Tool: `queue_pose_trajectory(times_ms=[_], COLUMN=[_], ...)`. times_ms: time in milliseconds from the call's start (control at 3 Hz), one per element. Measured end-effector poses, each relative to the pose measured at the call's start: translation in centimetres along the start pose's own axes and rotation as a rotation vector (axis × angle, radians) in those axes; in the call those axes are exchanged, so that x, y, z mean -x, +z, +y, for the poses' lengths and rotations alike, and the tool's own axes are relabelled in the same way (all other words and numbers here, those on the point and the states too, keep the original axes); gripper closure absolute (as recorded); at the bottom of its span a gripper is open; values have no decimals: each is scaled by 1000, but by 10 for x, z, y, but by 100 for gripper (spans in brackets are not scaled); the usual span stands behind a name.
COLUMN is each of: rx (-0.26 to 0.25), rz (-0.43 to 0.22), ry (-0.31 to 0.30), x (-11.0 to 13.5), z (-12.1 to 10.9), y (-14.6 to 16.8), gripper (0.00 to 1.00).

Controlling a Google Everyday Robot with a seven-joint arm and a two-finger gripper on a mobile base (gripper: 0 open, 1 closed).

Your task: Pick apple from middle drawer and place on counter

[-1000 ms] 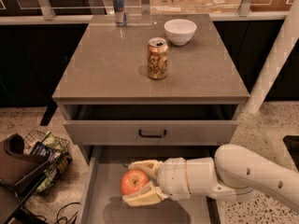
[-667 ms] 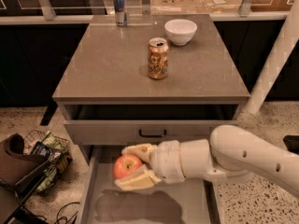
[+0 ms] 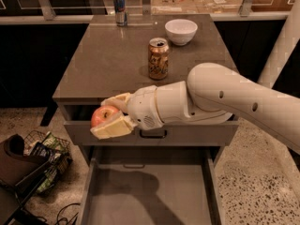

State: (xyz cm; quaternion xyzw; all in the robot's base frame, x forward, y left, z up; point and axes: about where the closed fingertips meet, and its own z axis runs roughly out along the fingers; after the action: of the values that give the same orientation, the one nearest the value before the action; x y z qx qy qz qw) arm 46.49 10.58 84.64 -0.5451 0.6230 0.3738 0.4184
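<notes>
My gripper is shut on the apple, red with orange-yellow patches, held between two cream fingers. It hangs in the air at the counter's front left edge, above the open middle drawer, whose grey floor shows bare. The counter is a grey-brown square top behind the apple. My white arm reaches in from the right across the shallower drawer front.
On the counter stand a brown soda can, a white bowl and a slim blue-silver can at the back. The shallower drawer front with a dark handle sits under the arm. A basket and bag lie on the floor left.
The gripper has lifted the apple up out of the middle drawer to the height of the counter's front edge. The drawer is left bare.
</notes>
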Motion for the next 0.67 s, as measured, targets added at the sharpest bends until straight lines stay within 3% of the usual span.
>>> queue_pose_trajectory(times_ms=[333, 667], rx=[0, -30], rz=[0, -30], ry=[0, 38], x=[0, 3], z=[0, -19], y=[0, 0], gripper=[100, 100])
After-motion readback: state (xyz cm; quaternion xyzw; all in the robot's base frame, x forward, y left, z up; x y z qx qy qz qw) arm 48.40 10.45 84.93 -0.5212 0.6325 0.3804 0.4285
